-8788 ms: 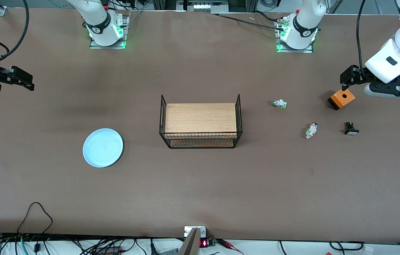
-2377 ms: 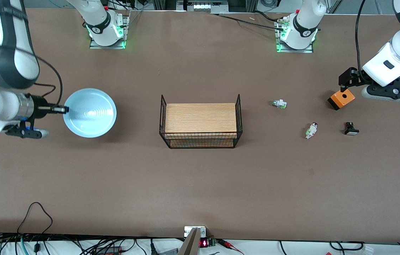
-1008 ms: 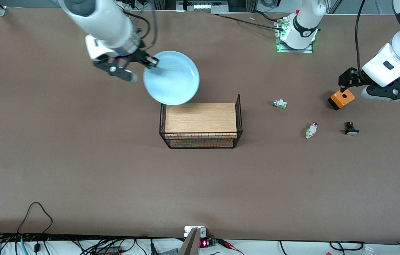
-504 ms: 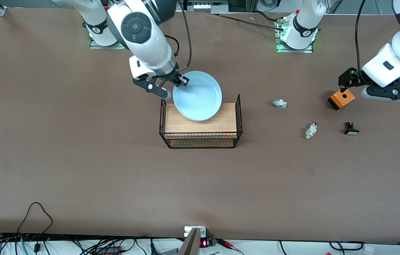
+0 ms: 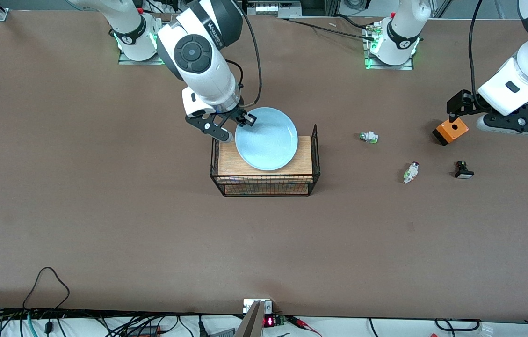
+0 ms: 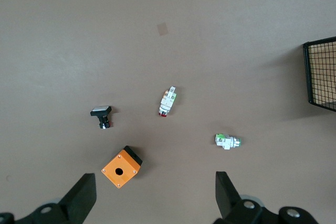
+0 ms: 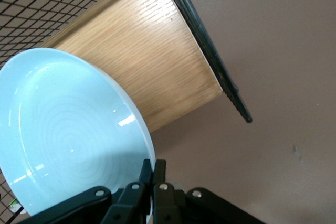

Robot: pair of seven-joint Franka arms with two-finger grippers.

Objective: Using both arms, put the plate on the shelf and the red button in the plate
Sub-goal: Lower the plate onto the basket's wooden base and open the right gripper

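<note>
Two claws: right claw (image 5: pixel 243 119) clamps the plate (image 5: pixel 267 138) over the wooden shelf (image 5: pixel 264 174); left claw (image 6: pixel 152 195) spread over brown table (image 5: pixel 104 224).

High front camera; wrist cameras downward; all share rack (image 5: pixel 264 161).

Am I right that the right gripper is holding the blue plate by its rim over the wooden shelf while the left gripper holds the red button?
Not quite. The left gripper holds nothing: the left wrist view shows it open above the table, with the red button lying there untouched. The rest stands: the right gripper holds the blue plate by its rim over the wooden shelf.
</note>
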